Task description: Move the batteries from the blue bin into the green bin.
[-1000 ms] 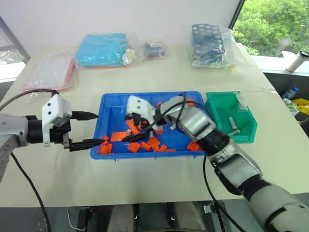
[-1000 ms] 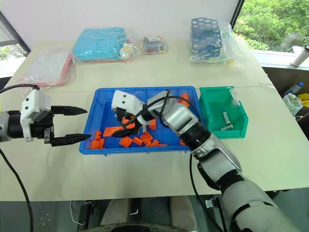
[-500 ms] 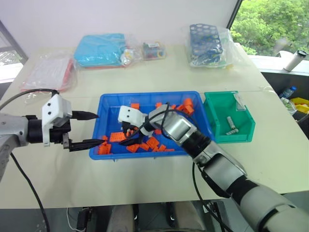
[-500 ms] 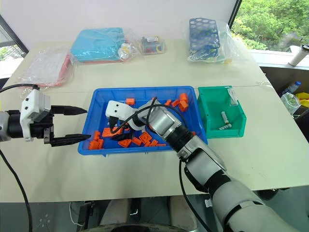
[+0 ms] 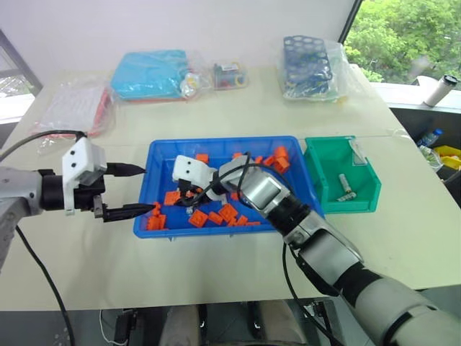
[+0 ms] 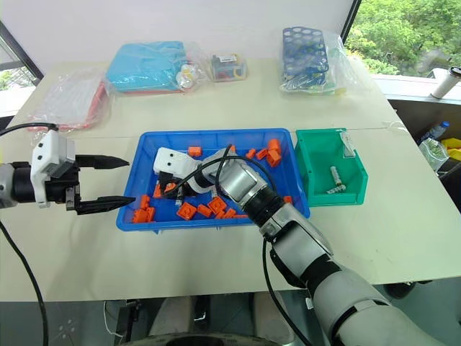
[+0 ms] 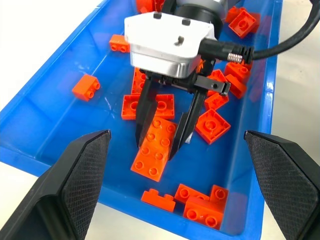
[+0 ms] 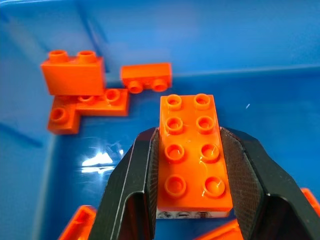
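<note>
The blue bin point(image 5: 223, 144) sits mid-table, strewn with orange bricks. My right gripper point(image 5: 193, 205) reaches into its left half. Its fingers point(image 8: 140, 170) press both long sides of a flat orange brick point(image 8: 192, 150), seen also from the left wrist point(image 7: 155, 150). A pale strip shows under the brick's near end; I cannot tell what it is. My left gripper point(image 5: 133, 191) hangs open just outside the bin's left wall, holding nothing. The green bin point(image 5: 353, 204) stands against the blue bin's right side, and two batteries point(image 5: 344, 186) lie inside it.
Bagged items line the table's far side: a light-blue packet point(image 5: 151, 72), a pink-red bag point(image 5: 72, 108), a small packet point(image 5: 230, 74) and a blue perforated rack point(image 5: 310, 65). Loose orange bricks point(image 5: 277, 158) lie scattered in the blue bin. Bare tabletop lies in front of both bins.
My right gripper has moved left and down inside the blue bin, and its fingers have closed from wide open onto the orange brick. The left gripper has stayed put.
</note>
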